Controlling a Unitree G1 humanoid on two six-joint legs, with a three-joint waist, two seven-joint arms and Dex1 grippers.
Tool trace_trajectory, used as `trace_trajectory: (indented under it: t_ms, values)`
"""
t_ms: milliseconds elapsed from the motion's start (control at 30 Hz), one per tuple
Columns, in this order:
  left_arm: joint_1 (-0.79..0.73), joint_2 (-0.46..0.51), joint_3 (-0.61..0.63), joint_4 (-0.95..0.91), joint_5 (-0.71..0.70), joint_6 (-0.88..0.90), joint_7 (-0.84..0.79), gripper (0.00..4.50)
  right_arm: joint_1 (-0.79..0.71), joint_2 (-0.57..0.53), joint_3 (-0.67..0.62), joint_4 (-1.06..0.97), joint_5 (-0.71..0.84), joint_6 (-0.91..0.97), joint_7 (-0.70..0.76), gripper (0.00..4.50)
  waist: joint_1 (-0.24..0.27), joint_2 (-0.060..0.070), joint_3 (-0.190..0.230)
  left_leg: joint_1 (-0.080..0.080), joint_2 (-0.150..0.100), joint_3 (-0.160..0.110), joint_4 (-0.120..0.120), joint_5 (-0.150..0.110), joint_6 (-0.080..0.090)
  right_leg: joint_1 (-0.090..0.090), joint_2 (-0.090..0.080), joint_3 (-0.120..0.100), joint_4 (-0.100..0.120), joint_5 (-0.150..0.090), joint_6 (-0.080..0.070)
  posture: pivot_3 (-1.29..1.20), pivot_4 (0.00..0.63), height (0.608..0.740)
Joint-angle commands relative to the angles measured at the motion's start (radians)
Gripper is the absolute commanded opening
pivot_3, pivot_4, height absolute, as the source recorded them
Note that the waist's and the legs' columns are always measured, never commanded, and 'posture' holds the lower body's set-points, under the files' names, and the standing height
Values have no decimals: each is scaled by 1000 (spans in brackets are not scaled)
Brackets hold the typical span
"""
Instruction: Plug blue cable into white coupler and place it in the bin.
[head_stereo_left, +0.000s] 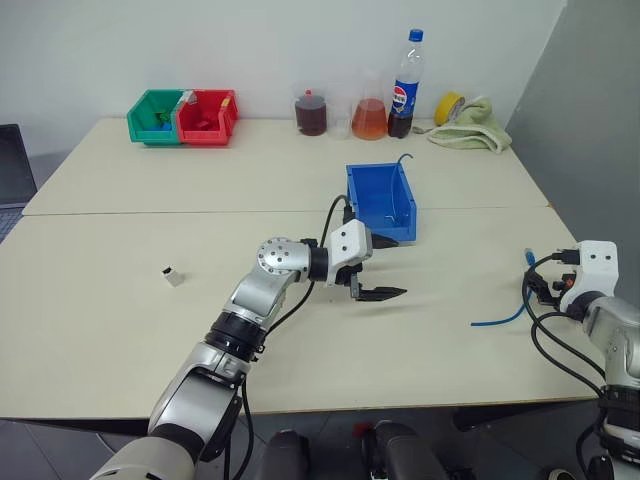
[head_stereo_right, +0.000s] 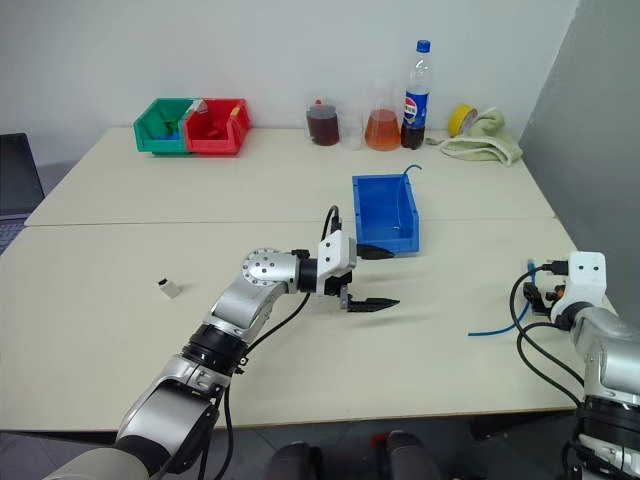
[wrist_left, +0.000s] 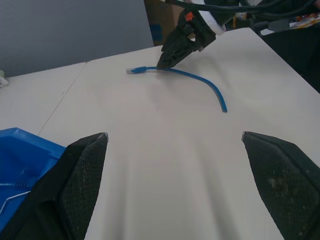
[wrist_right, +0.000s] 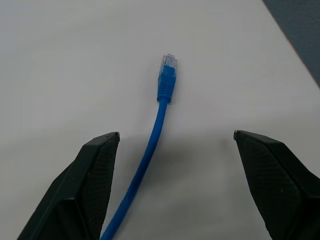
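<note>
The blue cable (wrist_right: 150, 150) is lying on the counter (head_stereo_left: 120, 320) at the right, its clear plug end (wrist_right: 168, 62) pointing toward the far side. The right gripper (wrist_right: 175, 137) is hovering over it with its fingers (wrist_right: 92, 165) spread wide, one on each side of the cord and not touching it. The left gripper (head_stereo_left: 378, 268) is reaching across the middle of the counter, pointing right, its fingers (head_stereo_left: 382, 293) open and holding nothing. Just beyond it the blue bin (head_stereo_left: 380, 200) is sitting with a thin dark wire (head_stereo_left: 404, 157) sticking up from its far rim. The white coupler (head_stereo_left: 174, 275) is resting alone at the left, well apart from both grippers.
</note>
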Motion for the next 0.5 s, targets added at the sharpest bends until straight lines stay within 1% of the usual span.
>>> trace_trajectory:
  t_ms: [33, 167, 367, 433, 467, 500]
  values:
    - [20, 5, 22, -48, -6, -7, 12, 4500, -38, -28, 15, 22, 6, -24, 12, 3895, 0, 0, 0, 0, 0, 0, 0, 0, 0, 0, 0, 0, 0, 0, 0, 0, 150, 740]
    - [50, 20, 29, -83, -8, 9, 28, 4500, -34, -21, 34, 41, -10, -2, -28, 3895, 0, 0, 0, 0, 0, 0, 0, 0, 0, 0, 0, 1, 0, 0, 0, 0, 150, 740]
    - [77, 43, 36, -134, -18, 42, 37, 4500, -26, 5, 58, 53, -3, -3, -49, 3895, 1, 0, 0, 0, 0, -1, 0, 0, 0, 0, 0, 0, 0, 0, 0, 0, 150, 740]
    - [79, 50, 38, -140, -16, 49, 39, 4500, -28, 13, 57, 67, 1, -9, -53, 3532, 0, 0, 0, 1, 0, -1, 1, 0, 0, 0, 0, 0, 0, 0, 0, 0, 150, 740]
    - [80, 53, 39, -142, -15, 50, 40, 4500, -29, 17, 55, 71, 5, -11, -55, 3449, 0, 0, 0, 1, 0, -1, 1, 0, 0, 1, 0, 0, 1, 0, 0, 0, 150, 740]
    - [82, 57, 40, -145, -16, 53, 40, 4500, -34, 24, 43, 76, 13, -4, -62, 3165, 0, 0, 0, 1, 1, -1, 1, 0, 0, 1, 0, 0, 1, 0, 0, 0, 150, 740]
